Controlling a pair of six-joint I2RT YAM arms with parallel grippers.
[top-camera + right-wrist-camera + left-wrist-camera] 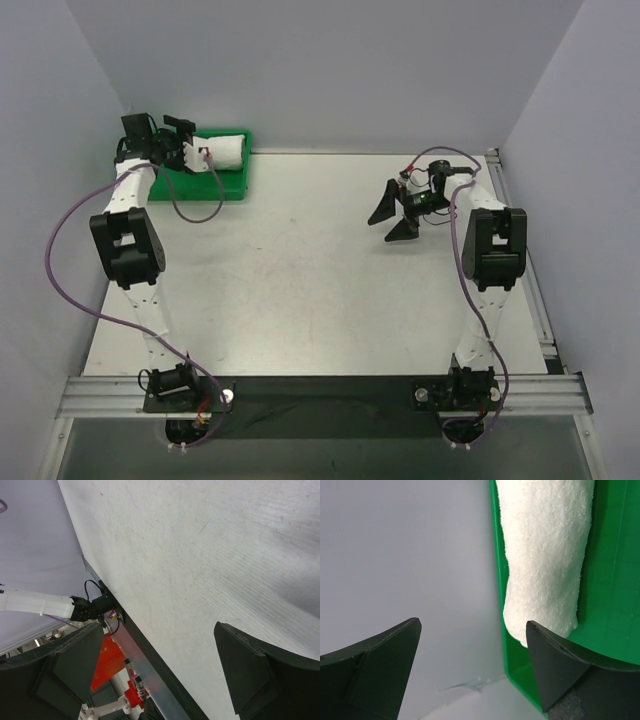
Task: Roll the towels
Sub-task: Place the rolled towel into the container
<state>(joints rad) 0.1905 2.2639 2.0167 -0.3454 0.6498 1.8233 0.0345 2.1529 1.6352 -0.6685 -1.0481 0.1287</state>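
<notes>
One white terry towel (226,152) lies rolled into a cylinder inside the green tray (236,186) at the back left of the table. In the left wrist view the towel roll (545,555) lies along the tray floor (616,580), its near end just beyond my right fingertip. My left gripper (190,140) (474,625) hovers at the tray's left end, open and holding nothing, off the towel. My right gripper (392,225) (159,626) hangs open above the bare table at the right, with nothing between its fingers.
Grey walls enclose the white table (300,260) on the left, back and right; the tray sits against the back wall. A metal rail (320,392) and the arm bases run along the near edge. Purple cables (60,250) loop beside each arm.
</notes>
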